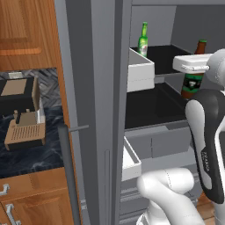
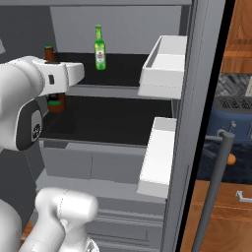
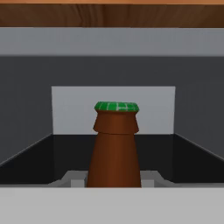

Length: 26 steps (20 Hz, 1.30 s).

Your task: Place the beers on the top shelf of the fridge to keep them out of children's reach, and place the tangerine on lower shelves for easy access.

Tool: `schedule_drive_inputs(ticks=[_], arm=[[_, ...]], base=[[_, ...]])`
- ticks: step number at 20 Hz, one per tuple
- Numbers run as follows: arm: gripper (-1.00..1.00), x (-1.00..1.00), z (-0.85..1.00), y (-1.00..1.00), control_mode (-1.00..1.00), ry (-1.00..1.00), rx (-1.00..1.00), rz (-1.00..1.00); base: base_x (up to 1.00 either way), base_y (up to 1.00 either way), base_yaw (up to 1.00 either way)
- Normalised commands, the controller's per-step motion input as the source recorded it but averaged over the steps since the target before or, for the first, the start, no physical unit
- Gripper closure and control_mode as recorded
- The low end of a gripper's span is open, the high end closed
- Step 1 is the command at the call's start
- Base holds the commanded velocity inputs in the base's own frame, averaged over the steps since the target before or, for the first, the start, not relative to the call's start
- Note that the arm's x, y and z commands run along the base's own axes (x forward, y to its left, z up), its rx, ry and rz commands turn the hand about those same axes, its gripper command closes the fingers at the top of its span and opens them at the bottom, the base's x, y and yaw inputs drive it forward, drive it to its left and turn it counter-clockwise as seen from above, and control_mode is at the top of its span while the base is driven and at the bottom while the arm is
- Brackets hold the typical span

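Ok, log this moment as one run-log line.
hand: shut on brown beer | brown beer: held at fridge opening, level with top shelf | green beer: upright on top shelf

Flat, even rendered light with no glare; the fridge (image 1: 105, 110) interior sits dim, shadows are soft, and edges look slightly blurred and pixelated.

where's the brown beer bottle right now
The brown beer bottle is upright in the gripper at the open fridge, at top shelf height, with the green bottle standing further back on that shelf.
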Motion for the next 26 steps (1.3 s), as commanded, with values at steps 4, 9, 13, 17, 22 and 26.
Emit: schedule_drive_inputs(ticks=[4, 9, 13, 17, 22, 26], arm=[[1.0, 0.18, 0.01, -0.25, -1.0, 0.0, -0.04, 0.0], [1.0, 0.27, 0.0, -0.19, -1.0, -0.06, -0.07, 0.0], [1.0, 0.33, 0.0, -0.18, -1.0, -0.09, -0.07, 0.0], [1.0, 0.4, 0.0, -0.24, -1.0, -0.08, -0.04, -0.01], [1.0, 0.44, 0.17, -0.25, -1.0, 0.0, 0.0, -0.02], [1.0, 0.47, 0.28, -0.1, -1.0, 0.06, 0.0, -0.04]], base=[[0.0, 0.0, 0.0], [0.0, 0.0, 0.0], [0.0, 0.0, 0.0], [0.0, 0.0, 0.0], [0.0, 0.0, 0.0], [0.0, 0.0, 0.0]])
